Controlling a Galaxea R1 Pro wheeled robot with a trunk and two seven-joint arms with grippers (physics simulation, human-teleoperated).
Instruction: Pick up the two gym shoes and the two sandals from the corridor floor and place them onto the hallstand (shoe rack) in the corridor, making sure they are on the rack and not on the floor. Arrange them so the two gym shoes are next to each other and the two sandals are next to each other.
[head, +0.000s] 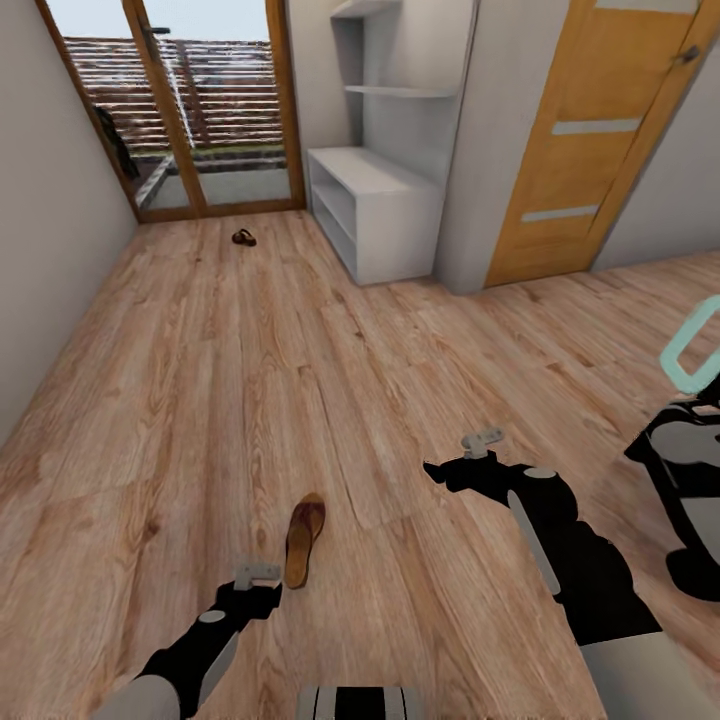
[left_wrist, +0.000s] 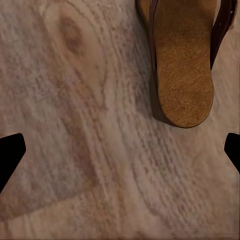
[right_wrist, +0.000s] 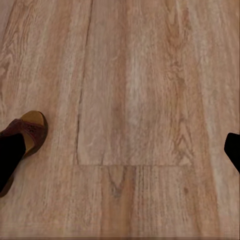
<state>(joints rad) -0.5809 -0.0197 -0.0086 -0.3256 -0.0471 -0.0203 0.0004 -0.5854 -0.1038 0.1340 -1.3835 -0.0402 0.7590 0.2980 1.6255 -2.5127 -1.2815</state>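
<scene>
The left pincer (head: 258, 575) hangs low over the floor (head: 200, 400), spread wide and empty, just beside a sandal (head: 303, 538). The right pincer (head: 482, 440) reaches forward, likewise wide and empty. The other sandal (head: 244, 237) lies by the glass door (head: 215, 100), near the rack (head: 375, 205).

Brown sandal (head: 303, 540) flat on floor (head: 300, 350) — another (head: 244, 237) far off

The right wrist view looks down on the corridor floor (right_wrist: 135, 100), its light wood planks running lengthwise. A brown sandal (right_wrist: 30, 129) lies at one edge, partly hidden behind a dark fingertip (right_wrist: 9, 155)
</scene>
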